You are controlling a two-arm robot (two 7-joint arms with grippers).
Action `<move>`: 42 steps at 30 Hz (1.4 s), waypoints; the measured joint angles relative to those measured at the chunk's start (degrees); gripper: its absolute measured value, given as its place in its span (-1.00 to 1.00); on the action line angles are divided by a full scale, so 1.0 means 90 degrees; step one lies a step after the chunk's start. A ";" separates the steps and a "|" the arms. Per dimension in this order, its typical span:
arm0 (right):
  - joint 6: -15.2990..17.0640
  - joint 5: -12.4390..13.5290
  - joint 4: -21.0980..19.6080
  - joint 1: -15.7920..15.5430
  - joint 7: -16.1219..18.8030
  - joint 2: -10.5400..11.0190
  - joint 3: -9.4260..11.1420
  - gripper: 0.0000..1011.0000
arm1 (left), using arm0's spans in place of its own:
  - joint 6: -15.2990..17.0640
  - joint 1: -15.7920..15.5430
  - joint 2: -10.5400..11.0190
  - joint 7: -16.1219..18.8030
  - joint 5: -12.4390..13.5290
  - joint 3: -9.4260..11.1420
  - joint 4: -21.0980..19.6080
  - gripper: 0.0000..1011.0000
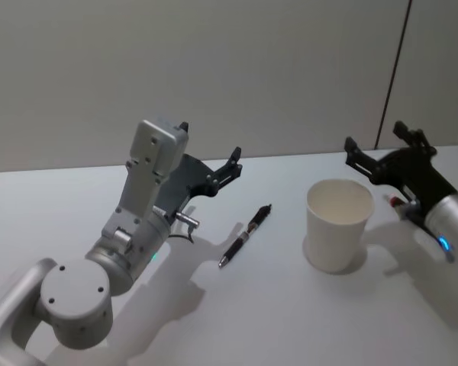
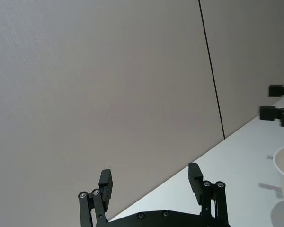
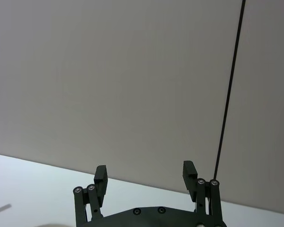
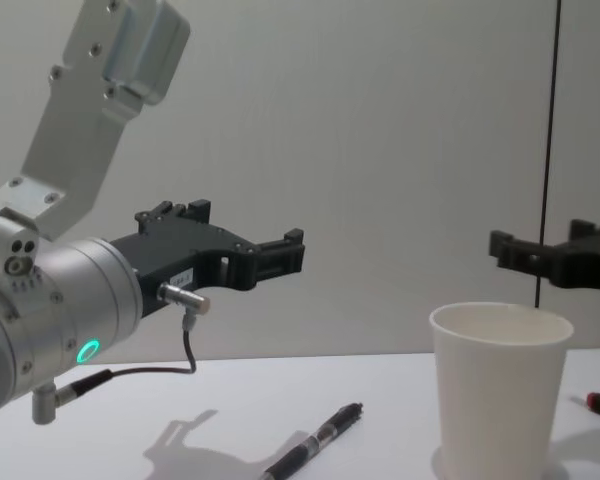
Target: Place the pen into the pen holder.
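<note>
Black pen [image 4: 315, 443], tip beyond chest view's edge

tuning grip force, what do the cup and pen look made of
Pen holder: looks like thin white paper, matte, with a tapered wall and rolled rim. Pen: probably plastic, black and slightly glossy with a paler, perhaps clear middle section; the pale tip could be metal, too small to tell.

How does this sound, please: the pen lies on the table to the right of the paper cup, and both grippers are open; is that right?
Not quite: the head view shows the pen lying on the table to the left of the paper cup. The left gripper and right gripper are indeed open.
</note>
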 joint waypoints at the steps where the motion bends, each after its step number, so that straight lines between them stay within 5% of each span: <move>1: -0.0014 0.0003 0.0134 0.0101 0.0072 -0.0032 0.0003 0.98 | 0.0000 0.0000 0.0000 0.0000 0.0000 0.0000 0.0000 0.98; 8: 0.0033 0.0047 0.1558 0.1185 0.0840 -0.0304 0.0061 0.98 | 0.0000 0.0000 0.0000 0.0000 0.0000 0.0000 0.0000 0.98; 17: 0.0777 -0.0089 0.2409 0.2021 0.1439 -0.0428 0.0140 0.98 | 0.0000 0.0000 0.0000 0.0001 0.0000 0.0000 0.0000 0.98; 29: 0.2366 -0.0616 0.2177 0.2349 0.1700 -0.0349 0.0176 0.98 | 0.0000 0.0000 0.0000 0.0000 0.0000 0.0000 0.0000 0.98; 37: 0.3552 -0.1112 0.1633 0.2273 0.1719 -0.0212 0.0163 0.98 | 0.0000 0.0000 0.0000 0.0000 0.0000 0.0000 0.0000 0.98; 42: 0.3934 -0.1264 0.1391 0.2148 0.1635 -0.0141 0.0162 0.98 | 0.0000 0.0000 0.0000 0.0000 0.0001 0.0000 0.0000 0.98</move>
